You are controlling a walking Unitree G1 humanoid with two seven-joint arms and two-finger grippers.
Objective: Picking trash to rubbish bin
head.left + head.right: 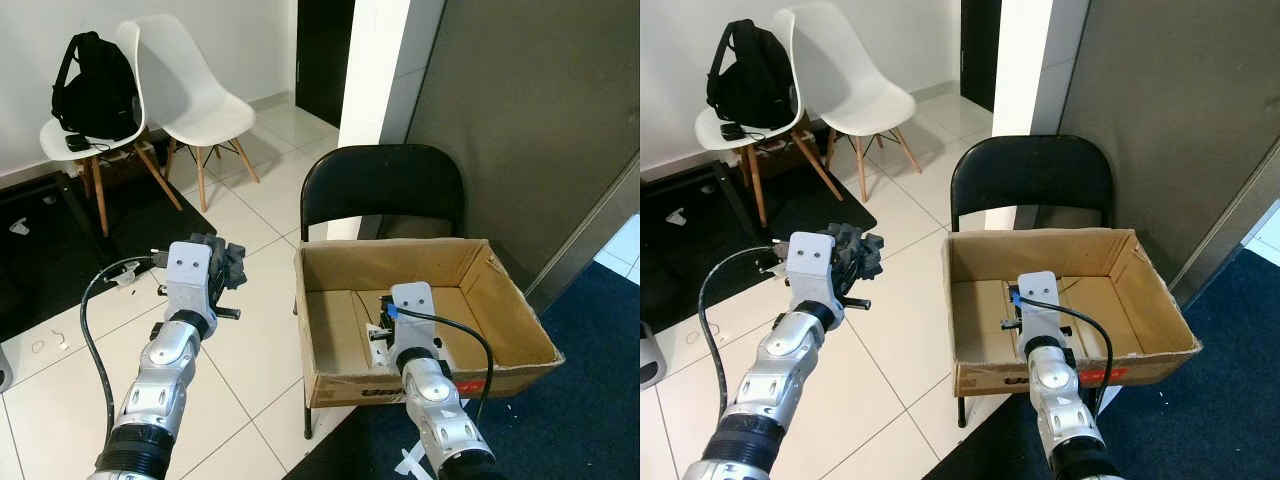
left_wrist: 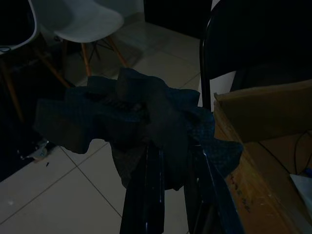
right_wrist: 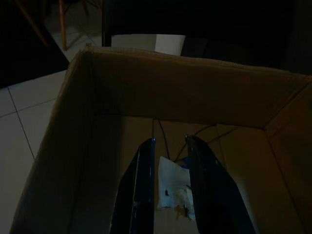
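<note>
I have a crumpled dark wad of trash (image 2: 131, 122) clamped in my left pincer (image 2: 168, 161); the two black fingers (image 2: 144, 195) close on it from below in the left wrist view, and the wad bulges out well past their tips. From the head cameras the same wad (image 1: 228, 262) sits at the end of the raised left arm, held above the white tiled floor (image 1: 250, 340) and just beside the near left wall of the cardboard box (image 1: 315, 380), not over it.

My right pincer (image 3: 168, 146) reaches down inside the box, fingers slightly parted with nothing between them. Just beyond and below its tips a scrap of white paper (image 3: 173, 187) lies on the box floor; the left head view shows part of that scrap beside the right pincer.

The box rests on the seat of a black folding chair (image 1: 385, 185). Farther off from the left pincer stand two white chairs (image 1: 195, 95), one carrying a black backpack (image 1: 92, 85).
</note>
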